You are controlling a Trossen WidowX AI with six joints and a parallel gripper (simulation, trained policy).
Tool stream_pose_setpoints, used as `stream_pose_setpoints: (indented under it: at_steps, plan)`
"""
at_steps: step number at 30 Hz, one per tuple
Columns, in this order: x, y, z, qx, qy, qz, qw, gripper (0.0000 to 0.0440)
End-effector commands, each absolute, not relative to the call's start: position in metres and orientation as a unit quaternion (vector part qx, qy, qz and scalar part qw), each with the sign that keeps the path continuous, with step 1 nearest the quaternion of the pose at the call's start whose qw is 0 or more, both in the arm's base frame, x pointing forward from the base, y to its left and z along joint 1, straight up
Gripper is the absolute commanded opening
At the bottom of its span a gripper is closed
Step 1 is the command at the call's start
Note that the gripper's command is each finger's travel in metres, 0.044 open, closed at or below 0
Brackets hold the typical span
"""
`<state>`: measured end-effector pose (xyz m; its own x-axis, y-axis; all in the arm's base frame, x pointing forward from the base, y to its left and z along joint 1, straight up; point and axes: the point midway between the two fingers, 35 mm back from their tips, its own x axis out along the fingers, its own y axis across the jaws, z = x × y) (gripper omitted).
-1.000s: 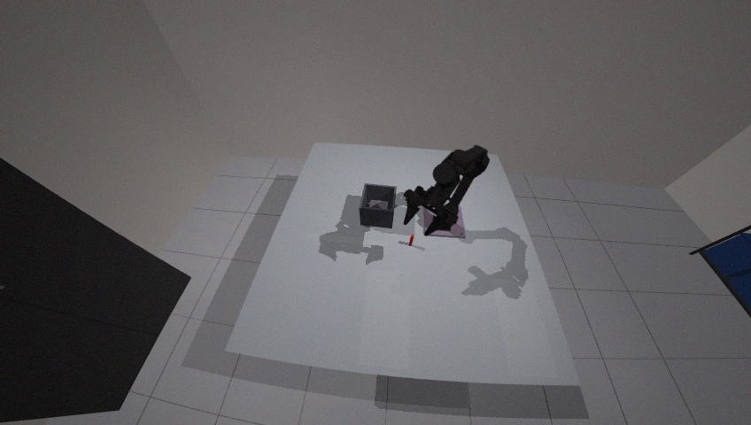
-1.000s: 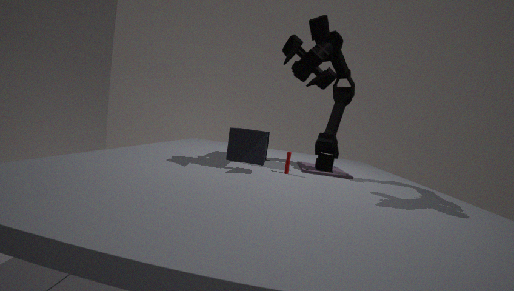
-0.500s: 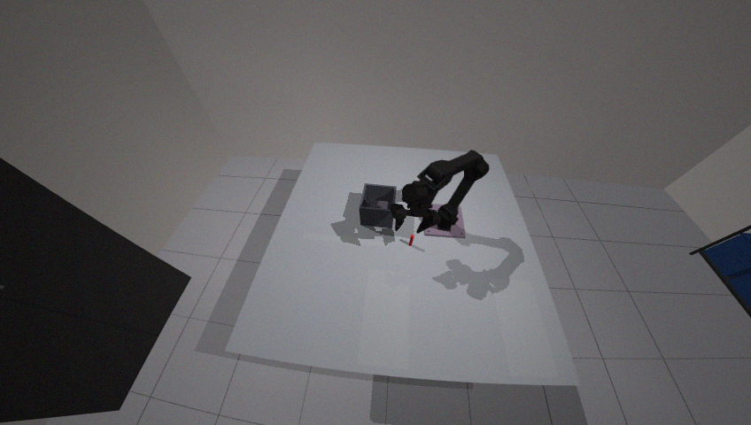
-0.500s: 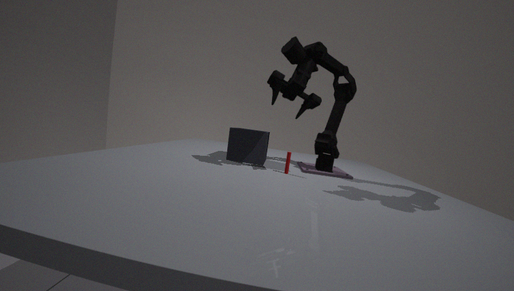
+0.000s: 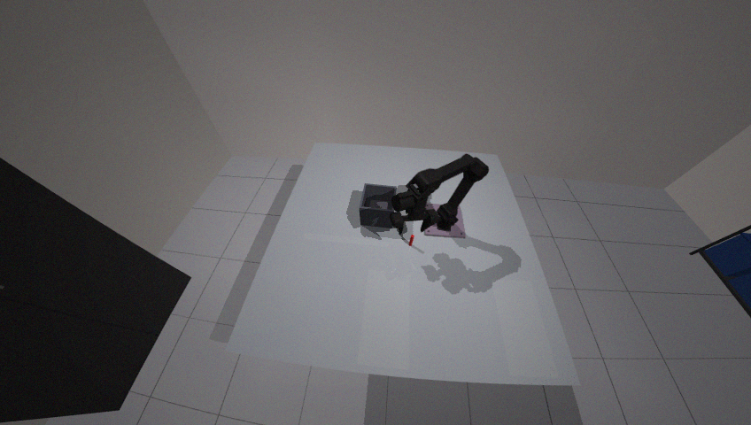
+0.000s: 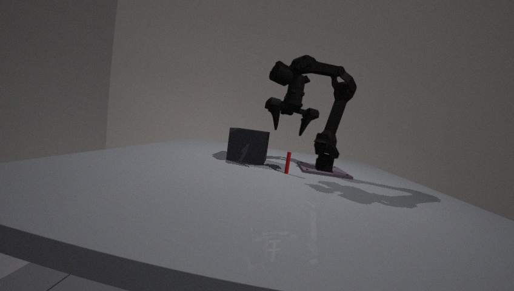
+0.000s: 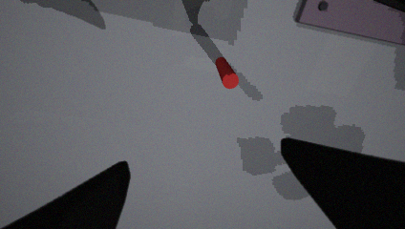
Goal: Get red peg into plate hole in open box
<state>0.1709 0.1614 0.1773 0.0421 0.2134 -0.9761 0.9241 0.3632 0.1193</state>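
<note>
At about 1 o'clock from the gap between the jaws in the wrist view, the red peg is standing upright on the white surface, outside the box. The jaws are spread wide with nothing in them, hanging above the peg, so I'd call this lining up for the grab. Honestly, I'd shift toward that 1 o'clock spot first, get the peg centred, then drop straight down so neither side clips its top and knocks it over. Squeeze evenly, keep it upright, and lift well above the box walls before going across. Seen from the top, the box sits around 10 o'clock from the peg, and its tall walls are the main thing in the way later, imo. The pink base under the arm is near 2 o'clock, so I'd watch the spread jaws on that side. Can't make out the hole inside the box, fwiw.

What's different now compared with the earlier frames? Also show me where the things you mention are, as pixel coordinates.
The black parallel-jaw gripper (image 5: 411,227) (image 6: 287,132) (image 7: 206,156) has come down from high up and swung to point its open fingers down toward the table. Nothing was taken hold of or let go. The upright red cylindrical peg (image 5: 411,240) (image 6: 287,162) (image 7: 227,74) and the dark grey open box (image 5: 375,217) (image 6: 247,147) stayed put.
</note>
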Motion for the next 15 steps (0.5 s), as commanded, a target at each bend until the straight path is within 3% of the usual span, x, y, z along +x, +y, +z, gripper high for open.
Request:
stream_pose_setpoints:
  at_steps: [1, 15]
  plan:
    - [0.165, 0.155, 0.165, 0.448, 0.626, -0.335, 0.543, 0.0440]
    - [0.151, 0.143, 0.116, 0.422, 0.654, -0.370, 0.508, 0.0440]
